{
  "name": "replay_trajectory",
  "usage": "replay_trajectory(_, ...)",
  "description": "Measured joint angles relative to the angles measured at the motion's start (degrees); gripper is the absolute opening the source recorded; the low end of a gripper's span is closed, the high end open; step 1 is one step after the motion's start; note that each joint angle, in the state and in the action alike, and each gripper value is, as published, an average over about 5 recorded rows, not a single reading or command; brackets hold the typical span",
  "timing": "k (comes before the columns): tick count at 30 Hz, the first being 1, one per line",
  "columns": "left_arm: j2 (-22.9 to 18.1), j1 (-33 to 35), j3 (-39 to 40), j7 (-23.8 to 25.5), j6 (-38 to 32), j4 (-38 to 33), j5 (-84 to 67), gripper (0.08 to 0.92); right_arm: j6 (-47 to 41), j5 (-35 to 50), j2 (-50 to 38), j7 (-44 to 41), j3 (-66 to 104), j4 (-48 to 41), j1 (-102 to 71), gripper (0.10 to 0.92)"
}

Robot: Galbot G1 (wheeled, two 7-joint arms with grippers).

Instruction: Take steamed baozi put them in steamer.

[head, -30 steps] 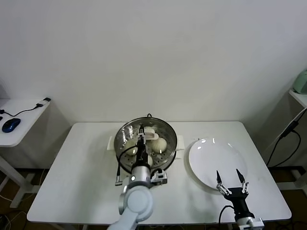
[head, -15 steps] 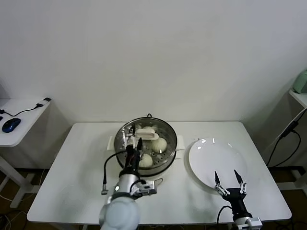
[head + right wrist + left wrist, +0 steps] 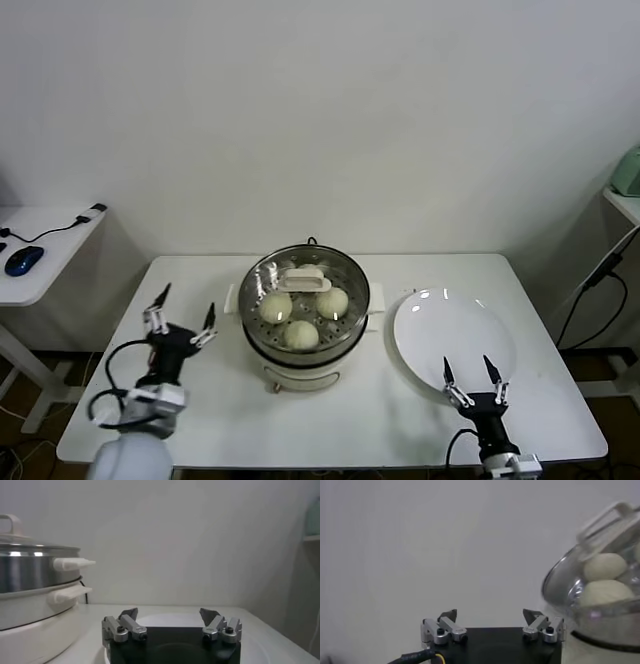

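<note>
Sitting under the glass lid [image 3: 304,283] — your baozi [image 3: 300,334] fill the steamer [image 3: 353,322].
Left gripper [image 3: 181,319] wide beside it — right gripper [image 3: 472,380] wide at the plate [image 3: 440,322].

nothing readable here tbh, no text, labels, brand marks or numbers anywhere. the steamer [image 3: 305,305], the plate [image 3: 450,338] and the grippers' housings show no legible print at all.

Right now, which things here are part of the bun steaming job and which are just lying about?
Job: steamed baozi, steamer, glass lid, white plate, left gripper, right gripper.
Lying about: computer mouse, cable on the side table.
</note>
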Motion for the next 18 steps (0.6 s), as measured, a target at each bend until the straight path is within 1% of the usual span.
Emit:
replay_trajectory(4, 1.1, 2.1, -5.0, 0.0, -4.7, 3.2, -13.5, 0.823, 0.0, 0.4, 0.2, 0.5, -0.3, -0.5, 0.3, 0.823)
replay_trajectory(8, 1.5, 3.6, -7.4, 0.3, -8.9, 7.5, -22.7, 0.823, 0.1, 0.7, 0.5, 0.8, -0.4, -1.2, 0.6, 0.823)
replay_trajectory(14, 1.4, 4.9, -7.7, 0.8, -14.4, 13.8, -29.6, 0.823, 0.1, 1.1, 0.8, 1.1, -0.4, -1.8, 0.7, 0.823)
replay_trajectory(18, 1.2, 5.6, -7.0, 0.9, -16.8, 16.4, -31.9, 0.823, 0.1, 1.2, 0.8, 1.1, -0.4, -2.0, 0.8, 0.823)
